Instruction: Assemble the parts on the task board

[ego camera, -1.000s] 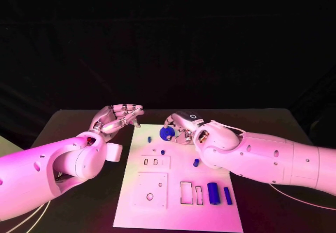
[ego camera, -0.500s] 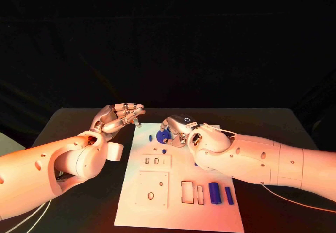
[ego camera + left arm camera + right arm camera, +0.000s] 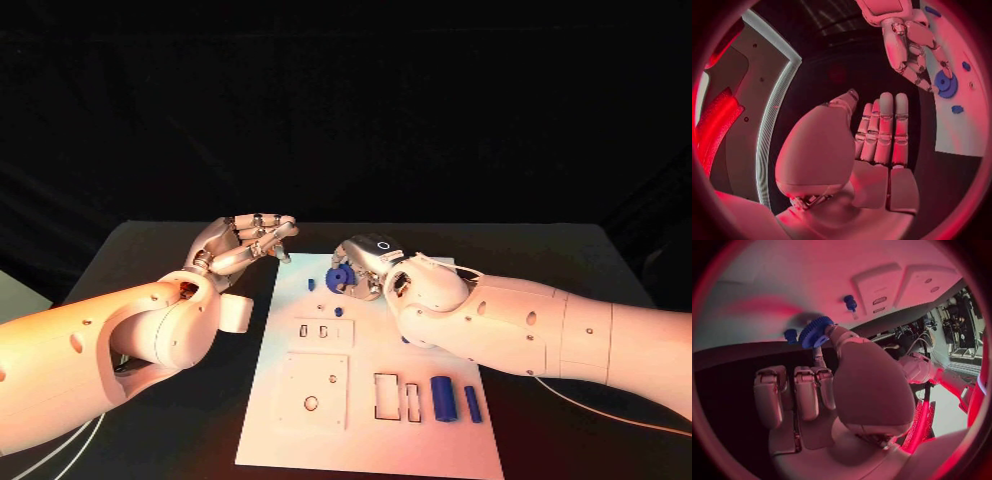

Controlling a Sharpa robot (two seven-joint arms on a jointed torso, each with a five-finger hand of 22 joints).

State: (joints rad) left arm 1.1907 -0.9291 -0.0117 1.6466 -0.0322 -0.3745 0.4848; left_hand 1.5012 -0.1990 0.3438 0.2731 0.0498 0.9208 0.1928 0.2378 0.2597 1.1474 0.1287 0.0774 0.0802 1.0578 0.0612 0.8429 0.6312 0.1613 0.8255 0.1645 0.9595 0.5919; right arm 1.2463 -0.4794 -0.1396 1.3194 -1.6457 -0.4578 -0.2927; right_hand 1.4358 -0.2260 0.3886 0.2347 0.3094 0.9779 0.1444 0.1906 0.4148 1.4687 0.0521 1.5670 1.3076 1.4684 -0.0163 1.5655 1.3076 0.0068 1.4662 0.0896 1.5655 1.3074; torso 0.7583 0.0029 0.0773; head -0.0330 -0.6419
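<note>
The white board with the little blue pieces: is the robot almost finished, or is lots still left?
Lots is left, I think. Small blue pegs already seem to stand in the task board. The right hand holds a blue gear over its far end. The left hand holds nothing. Two blue cylinders still lie loose, beside empty slots.

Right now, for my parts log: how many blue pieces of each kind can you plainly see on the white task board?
Blue toothed gear wheel, pinched by the right robot hand: 1
Small blue pegs: 2
Blue cylinders lying flat: 2
Total: 5 plainly seen; the right arm may hide more.
</note>
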